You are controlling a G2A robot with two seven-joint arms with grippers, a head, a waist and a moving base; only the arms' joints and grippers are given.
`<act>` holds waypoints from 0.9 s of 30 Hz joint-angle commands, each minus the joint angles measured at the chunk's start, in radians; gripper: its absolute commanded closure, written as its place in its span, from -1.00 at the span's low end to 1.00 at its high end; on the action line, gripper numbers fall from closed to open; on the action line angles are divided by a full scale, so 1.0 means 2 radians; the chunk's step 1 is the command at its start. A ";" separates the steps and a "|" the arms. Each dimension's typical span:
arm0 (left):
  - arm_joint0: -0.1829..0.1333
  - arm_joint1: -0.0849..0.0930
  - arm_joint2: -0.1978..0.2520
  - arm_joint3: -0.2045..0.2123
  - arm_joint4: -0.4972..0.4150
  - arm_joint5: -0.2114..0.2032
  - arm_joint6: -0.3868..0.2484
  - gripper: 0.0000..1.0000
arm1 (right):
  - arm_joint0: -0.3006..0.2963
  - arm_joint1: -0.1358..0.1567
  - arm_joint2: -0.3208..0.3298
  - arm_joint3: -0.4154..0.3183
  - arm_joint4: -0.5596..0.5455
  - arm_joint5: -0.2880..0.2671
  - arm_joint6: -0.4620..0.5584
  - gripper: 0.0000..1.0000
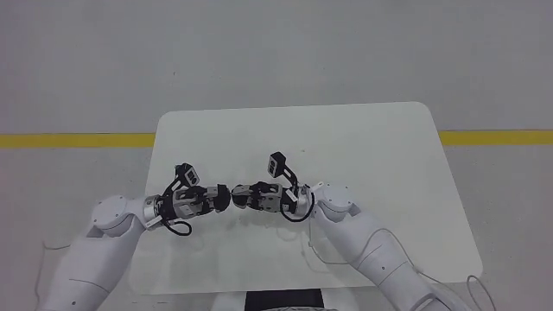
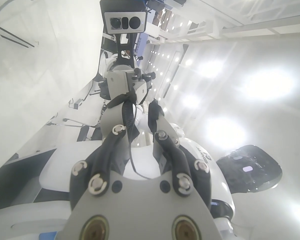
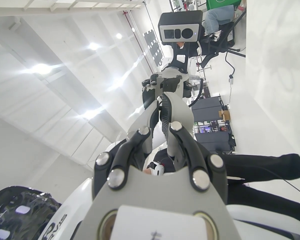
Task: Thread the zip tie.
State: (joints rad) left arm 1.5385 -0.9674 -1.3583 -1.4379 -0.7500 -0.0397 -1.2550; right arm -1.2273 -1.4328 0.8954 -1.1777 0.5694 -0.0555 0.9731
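Over the left part of the white table (image 1: pixel 346 138) my two grippers meet tip to tip. The zip tie (image 2: pixel 131 148) is a thin black strap. It runs from the right gripper's (image 2: pixel 130 97) black tips back between my left gripper's (image 2: pixel 140 104) fingers, lying along one pad (image 2: pixel 128 118). The left gripper (image 1: pixel 223 197) is nearly shut, its pads a small gap apart. My right gripper (image 3: pixel 161 101) has its fingers pressed together, shut on the strap's end. It sits left of the table's centre (image 1: pixel 240 196), with the left gripper (image 3: pixel 162 81) just beyond its tips.
The table has rounded corners, and its near edge lies just under the right forearm. Bare white tabletop stretches to the far edge and to the right side. A yellow floor line (image 1: pixel 78 140) runs behind the table.
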 commanded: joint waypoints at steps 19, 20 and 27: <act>0.006 0.005 0.002 -0.004 0.000 -0.002 0.007 0.84 | -0.004 0.005 -0.004 -0.008 -0.002 0.001 -0.004 1.00; 0.006 0.005 0.002 -0.004 0.000 -0.002 0.008 0.84 | -0.004 0.005 -0.004 -0.009 -0.003 0.002 -0.004 1.00; 0.009 0.007 0.002 -0.006 0.000 -0.003 0.010 0.84 | -0.005 0.007 -0.006 -0.013 -0.004 0.002 -0.002 1.00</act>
State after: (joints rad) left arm 1.5550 -0.9535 -1.3550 -1.4499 -0.7495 -0.0454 -1.2350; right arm -1.2364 -1.4198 0.8831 -1.2021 0.5613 -0.0514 0.9677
